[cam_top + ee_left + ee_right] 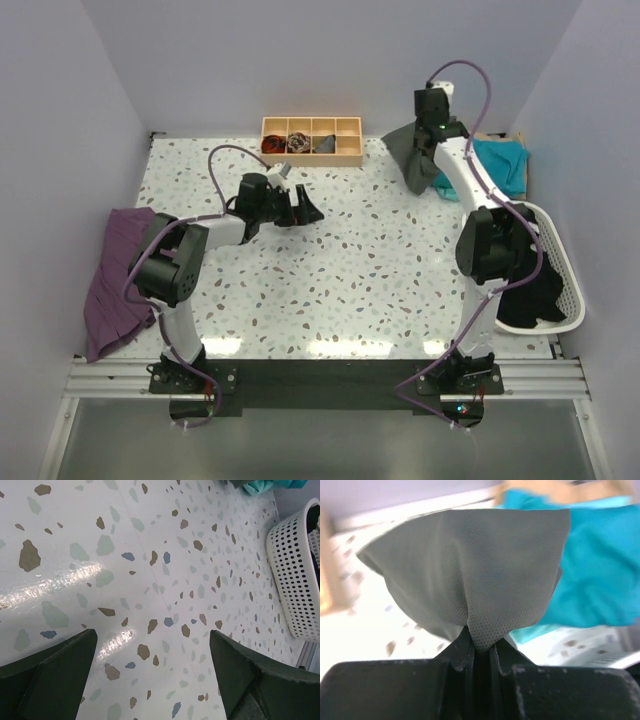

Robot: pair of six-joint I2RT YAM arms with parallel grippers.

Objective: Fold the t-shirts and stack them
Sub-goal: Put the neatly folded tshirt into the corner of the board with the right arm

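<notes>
At the far right corner of the table, the right gripper is clamped on a pinch of the charcoal grey t-shirt, which hangs bunched beneath it. The teal t-shirt lies just beside it, further right. The left gripper, fingers spread wide and holding nothing, hovers over mid-table, well apart to the left. Laying the grey shirt flat likely means carrying it rightward.
</notes>
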